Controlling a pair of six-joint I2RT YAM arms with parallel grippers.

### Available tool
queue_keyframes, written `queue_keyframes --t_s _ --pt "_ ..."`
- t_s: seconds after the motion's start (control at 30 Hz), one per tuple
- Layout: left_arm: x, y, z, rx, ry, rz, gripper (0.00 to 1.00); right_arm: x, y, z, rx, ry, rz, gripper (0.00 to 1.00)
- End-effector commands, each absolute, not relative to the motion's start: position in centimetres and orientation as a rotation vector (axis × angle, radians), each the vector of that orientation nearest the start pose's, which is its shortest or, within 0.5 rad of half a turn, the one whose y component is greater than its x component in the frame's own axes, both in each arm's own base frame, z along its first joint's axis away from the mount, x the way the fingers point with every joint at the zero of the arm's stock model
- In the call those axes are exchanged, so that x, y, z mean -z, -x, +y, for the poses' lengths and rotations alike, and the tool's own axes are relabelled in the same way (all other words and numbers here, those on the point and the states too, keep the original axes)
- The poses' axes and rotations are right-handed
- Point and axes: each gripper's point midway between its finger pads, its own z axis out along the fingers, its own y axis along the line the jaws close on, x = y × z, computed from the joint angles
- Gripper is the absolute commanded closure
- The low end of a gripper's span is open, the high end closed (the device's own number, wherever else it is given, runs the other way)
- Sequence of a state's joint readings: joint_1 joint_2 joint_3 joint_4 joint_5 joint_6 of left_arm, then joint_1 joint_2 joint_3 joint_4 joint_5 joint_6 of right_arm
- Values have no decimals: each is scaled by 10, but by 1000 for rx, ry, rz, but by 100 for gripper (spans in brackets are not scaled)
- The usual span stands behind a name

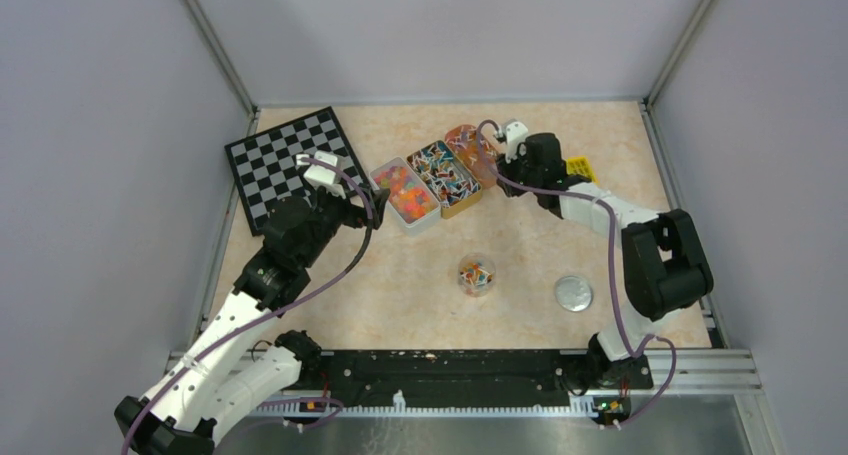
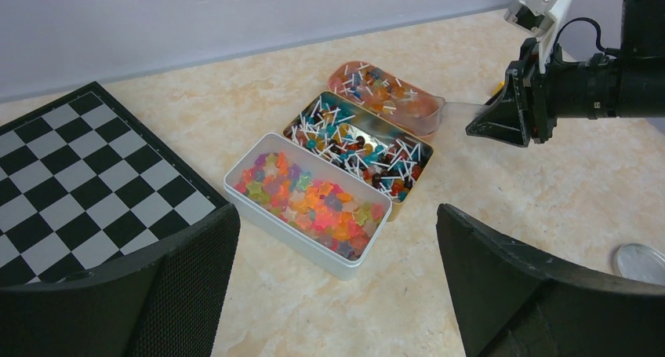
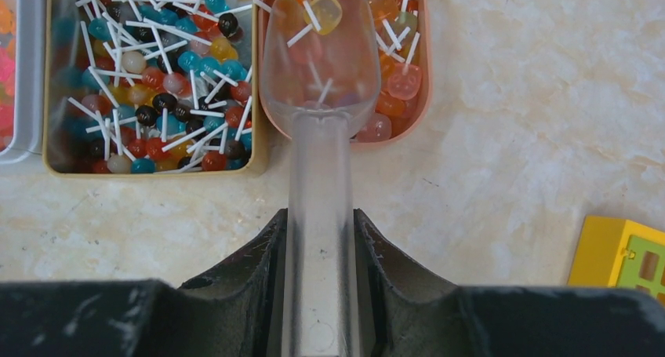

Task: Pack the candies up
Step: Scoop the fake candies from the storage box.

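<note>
The candies lie in three containers at the back: star gummies [image 2: 314, 200] in a white tin [image 1: 425, 218], small lollipops [image 3: 157, 74] in a gold tin [image 3: 263, 149], and larger lollipops [image 3: 396, 82] in a pink tray [image 3: 421, 98]. My right gripper [image 3: 319, 239] is shut on the handle of a clear scoop [image 3: 320, 82]. The scoop's bowl lies in the pink tray among the candies, with a few lollipops in it. My left gripper [image 2: 337, 294] is open and empty, raised to the left of the white tin. A small clear jar [image 1: 476, 275] holding some candies stands mid-table.
A chessboard [image 1: 285, 160] lies at the back left, beside my left arm. A round silver lid [image 1: 573, 293] lies right of the jar. A yellow block with green squares [image 3: 619, 251] sits right of my right gripper.
</note>
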State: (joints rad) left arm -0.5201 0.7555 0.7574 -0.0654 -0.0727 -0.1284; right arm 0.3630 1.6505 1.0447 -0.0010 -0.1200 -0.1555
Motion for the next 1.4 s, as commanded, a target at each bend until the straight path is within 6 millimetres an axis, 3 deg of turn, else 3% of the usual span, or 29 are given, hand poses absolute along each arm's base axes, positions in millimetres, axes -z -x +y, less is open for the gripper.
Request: queue_keyframes --t_s 0.0,0.87,1.07,1.2,1.37 --pt "-313 -282 -152 440 -256 1586 1 -129 -428 178 -272 607 1988 100" --pt "-314 -282 -151 438 -254 1584 1 -127 -415 174 -321 549 1824 100" --pt "-312 -282 -152 437 -257 1588 1 -151 -406 168 -289 613 1959 100" --pt "-313 -281 -154 453 -262 1585 1 -176 -395 164 -277 608 1845 100" --pt "-312 -281 -153 449 -260 1587 1 -174 -390 161 -272 606 1788 100"
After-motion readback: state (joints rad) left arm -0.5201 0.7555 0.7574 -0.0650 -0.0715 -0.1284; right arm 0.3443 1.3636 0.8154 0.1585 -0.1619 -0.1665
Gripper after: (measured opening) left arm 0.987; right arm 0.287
